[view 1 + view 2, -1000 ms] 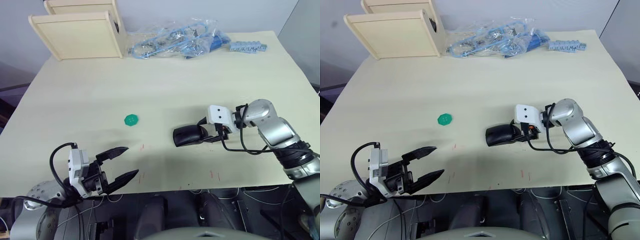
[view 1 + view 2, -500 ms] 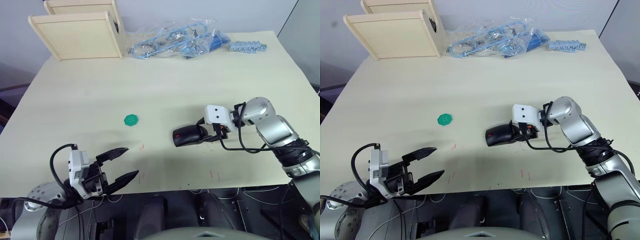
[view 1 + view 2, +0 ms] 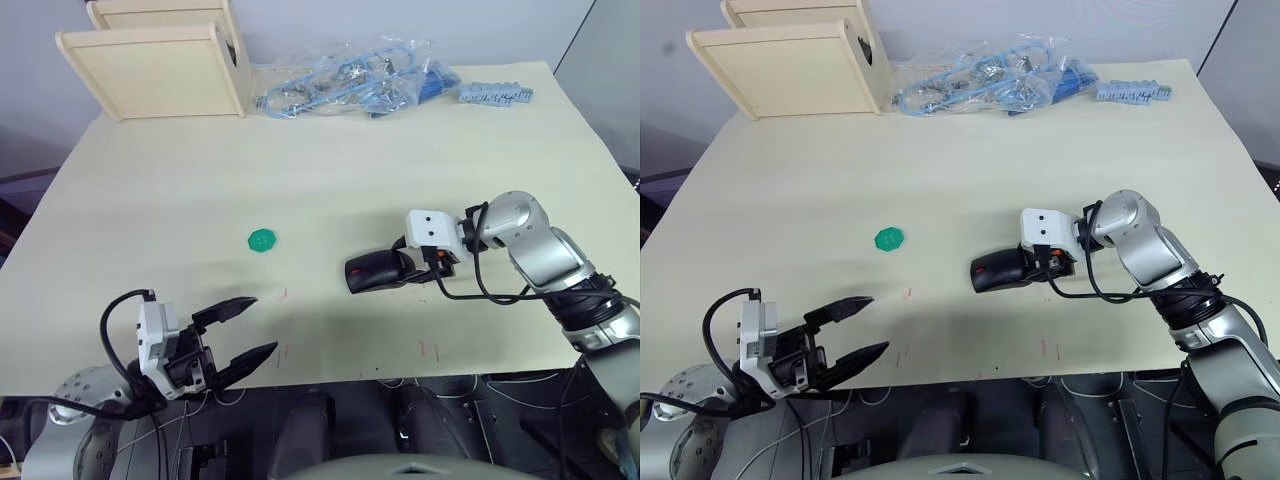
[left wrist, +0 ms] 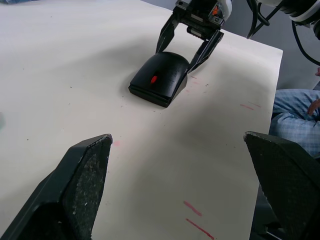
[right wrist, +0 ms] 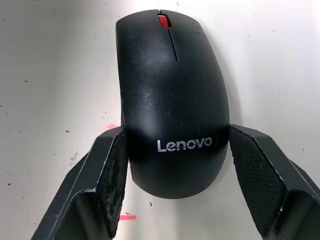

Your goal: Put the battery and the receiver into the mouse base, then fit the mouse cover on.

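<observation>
The mouse (image 3: 378, 271) lies flat on the desk (image 3: 330, 170), toward the near edge and right of the middle, with its cover (image 5: 172, 90) fitted on top; the red scroll wheel (image 5: 163, 20) shows at the end facing away from the right gripper (image 5: 175, 160). The base cannot be told apart beneath the cover. The right gripper reaches in from the right edge, its fingers (image 5: 112, 170) spread to either side of the mouse's rear. One finger lies against the rear's side, the other against the opposite side. In the left wrist view the same fingers straddle the mouse's back end.

The left gripper (image 3: 245, 326) hangs at the near edge toward the left corner, its fingers (image 4: 82, 175) spread wide with nothing between them, well apart from the mouse.

A green disc (image 3: 262, 240) lies left of the mouse. A wooden rack stands at the far left corner, clear bags of blue parts (image 3: 350, 80) along the far edge.
</observation>
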Controlling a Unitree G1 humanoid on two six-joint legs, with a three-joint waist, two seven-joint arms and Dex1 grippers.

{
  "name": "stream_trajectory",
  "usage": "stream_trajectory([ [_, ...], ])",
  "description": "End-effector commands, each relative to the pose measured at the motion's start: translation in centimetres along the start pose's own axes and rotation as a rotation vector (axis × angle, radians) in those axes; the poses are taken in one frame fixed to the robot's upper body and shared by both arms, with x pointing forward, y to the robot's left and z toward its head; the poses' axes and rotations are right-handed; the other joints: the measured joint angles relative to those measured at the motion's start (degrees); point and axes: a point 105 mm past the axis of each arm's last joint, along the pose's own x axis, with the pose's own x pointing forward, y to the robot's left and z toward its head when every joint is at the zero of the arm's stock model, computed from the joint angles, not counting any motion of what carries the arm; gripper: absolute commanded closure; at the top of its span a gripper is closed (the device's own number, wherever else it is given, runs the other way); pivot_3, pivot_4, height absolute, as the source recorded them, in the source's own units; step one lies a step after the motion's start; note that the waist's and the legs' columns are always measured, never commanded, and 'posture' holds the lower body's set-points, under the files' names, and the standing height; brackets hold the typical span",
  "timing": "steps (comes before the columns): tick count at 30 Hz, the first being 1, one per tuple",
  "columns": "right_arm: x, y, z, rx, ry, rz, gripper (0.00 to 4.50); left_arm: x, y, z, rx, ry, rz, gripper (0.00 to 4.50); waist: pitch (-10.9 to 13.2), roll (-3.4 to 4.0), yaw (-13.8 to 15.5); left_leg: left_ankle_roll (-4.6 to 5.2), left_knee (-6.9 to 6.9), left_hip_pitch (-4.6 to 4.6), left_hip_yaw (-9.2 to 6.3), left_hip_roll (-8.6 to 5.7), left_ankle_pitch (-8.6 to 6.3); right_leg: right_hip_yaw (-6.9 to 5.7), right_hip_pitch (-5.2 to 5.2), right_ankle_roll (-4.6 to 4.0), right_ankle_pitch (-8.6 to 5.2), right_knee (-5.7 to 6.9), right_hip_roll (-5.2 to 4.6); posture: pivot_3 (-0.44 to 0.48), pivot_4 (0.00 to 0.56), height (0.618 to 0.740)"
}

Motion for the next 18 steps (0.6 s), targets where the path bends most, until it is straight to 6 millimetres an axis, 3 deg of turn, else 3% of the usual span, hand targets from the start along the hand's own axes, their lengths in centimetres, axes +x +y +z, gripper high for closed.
stream_trajectory([
  [1,-0.13,-0.03,0.82,-0.012,0.006,-0.010,1.38,0.30,-0.59,0.69,0.041,-0.014,-0.024,0.00,0.00,0.00,0.00,0.00,0.00,0.00,0.00,0.00,0.00,0.00,0.00,0.00,0.00,0.00,0.00,0.000,0.150,0.740],
  [18,0.13,0.76,1.17,-0.047,0.020,0.002,1.38,0.57,-0.62,0.77,0.042,-0.013,-0.028,0.00,0.00,0.00,-0.07,0.00,0.00,0.00,0.00,0.00,0.00,0.00,0.00,0.00,0.00,-0.01,0.00,0.000,0.150,0.740],
])
